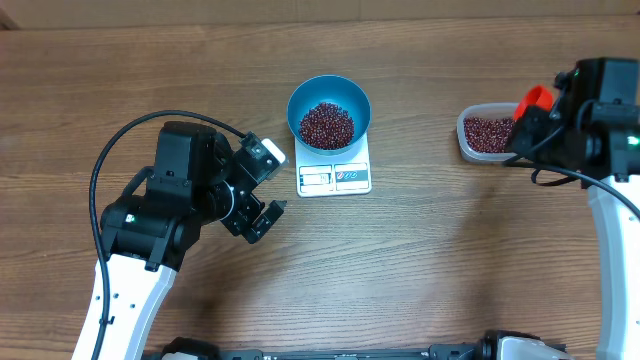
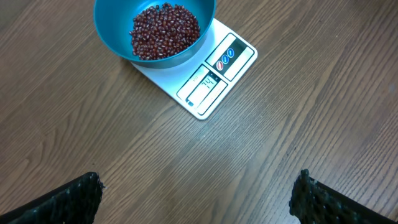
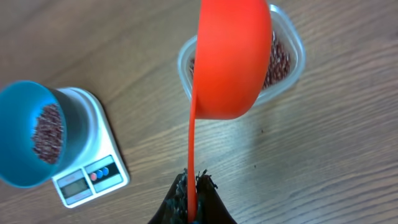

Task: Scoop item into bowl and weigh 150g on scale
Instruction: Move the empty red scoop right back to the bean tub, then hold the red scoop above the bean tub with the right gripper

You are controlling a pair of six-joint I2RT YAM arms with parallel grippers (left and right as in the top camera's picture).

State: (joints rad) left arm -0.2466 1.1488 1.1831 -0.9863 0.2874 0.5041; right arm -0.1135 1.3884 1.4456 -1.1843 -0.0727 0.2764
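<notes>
The blue bowl (image 1: 300,105) stands on the white scale (image 1: 334,178) with a heap of dark red-brown beans (image 1: 327,125) in it. More beans fill a clear plastic tub (image 1: 485,133) at the right. My left gripper (image 1: 270,186) hangs open just left of the scale with nothing between its fingers (image 2: 68,202). In the left wrist view the bowl (image 2: 106,28) and the scale (image 2: 214,81) lie ahead. My right gripper (image 3: 193,186) is shut on the thin handle of an orange scoop (image 3: 233,56), held over the tub (image 3: 287,59). The scoop's inside is hidden.
The wooden table (image 1: 450,260) carries only the scale, bowl and tub. The right arm (image 1: 600,110) stands over the table's right side beside the tub. The left arm's body (image 1: 170,200) covers the left middle.
</notes>
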